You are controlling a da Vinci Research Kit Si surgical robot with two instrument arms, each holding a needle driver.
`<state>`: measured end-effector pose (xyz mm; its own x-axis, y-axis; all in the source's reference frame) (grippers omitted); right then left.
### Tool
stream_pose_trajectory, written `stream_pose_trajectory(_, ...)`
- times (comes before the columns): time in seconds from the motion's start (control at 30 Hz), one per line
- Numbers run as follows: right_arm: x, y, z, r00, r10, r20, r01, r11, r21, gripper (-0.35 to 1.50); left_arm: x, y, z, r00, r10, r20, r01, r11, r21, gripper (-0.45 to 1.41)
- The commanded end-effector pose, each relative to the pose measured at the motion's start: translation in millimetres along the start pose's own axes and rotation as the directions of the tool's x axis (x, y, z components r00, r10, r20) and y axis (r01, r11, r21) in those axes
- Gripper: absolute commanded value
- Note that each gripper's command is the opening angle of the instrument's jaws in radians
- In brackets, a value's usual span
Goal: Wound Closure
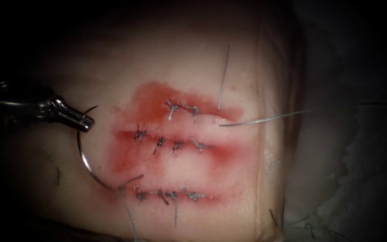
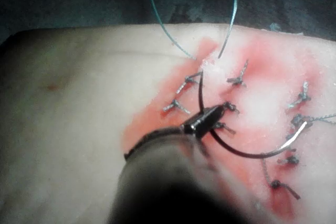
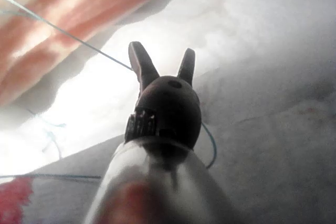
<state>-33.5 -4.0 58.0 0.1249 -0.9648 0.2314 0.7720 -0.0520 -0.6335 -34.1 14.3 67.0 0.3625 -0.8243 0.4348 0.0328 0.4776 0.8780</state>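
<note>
Left tool (image 1: 83, 122) pinches curved needle (image 1: 85, 161) near its tip, w/ tail at tissue (image 1: 193, 67) left of lowest cut (image 1: 171, 195). Right tool (image 3: 161, 64) spread, holding nothing. Needs steady arc.

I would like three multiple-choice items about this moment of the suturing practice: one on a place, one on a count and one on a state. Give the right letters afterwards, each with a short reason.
1. In the endoscope view, where is the left hand?
A. left of the stitched rows
B. right of them
C. between two of them

2. How many stitched rows cross the tissue?
A. one
B. three
C. five

3. How is the right hand?
A. shut on the needle
B. shut on thread
C. open, holding nothing

Answers:
1 A: it comes in from the left edge and is shut on the needle near one end.
2 B: three rows lie one above another in the red fluid.
3 C: its jaws stand apart with nothing between them.
</note>
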Motion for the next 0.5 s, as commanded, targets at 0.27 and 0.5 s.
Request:
stream_pose_trajectory(0.27,2.2,13.2,1.5,0.994,0.097,0.04,-0.063,0.855,-0.514,1.43,-0.5,0.9,0.7,0.996,0.071,-0.059,-0.074,0.996,-0.05,-0.45)
stream_pose_trajectory(0.5,2.7,20.2,4.0,0.99,0.126,0.056,-0.064,0.779,-0.624,1.45,-1.1,1.7,1.9,0.999,-0.019,-0.033,0.016,0.996,-0.09,-0.45)
